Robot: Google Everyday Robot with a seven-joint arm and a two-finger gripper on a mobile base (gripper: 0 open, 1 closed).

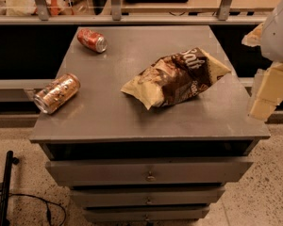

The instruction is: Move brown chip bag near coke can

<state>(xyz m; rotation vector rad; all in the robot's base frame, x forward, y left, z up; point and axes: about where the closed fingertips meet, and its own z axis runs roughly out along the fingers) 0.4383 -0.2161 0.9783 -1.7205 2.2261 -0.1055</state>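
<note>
Cream claw (266, 95) hovers near crinkled brown chip bag (177, 76).

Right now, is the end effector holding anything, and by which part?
Nothing is held. The end effector hangs beside the table, apart from the chip bag, which lies on top.

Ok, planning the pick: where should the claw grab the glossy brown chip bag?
Probably the flattened cream end at upper right, from the right: the glossy brown-and-cream chip bag lies puffed in the middle, and the claw hangs just beyond that side.
</note>
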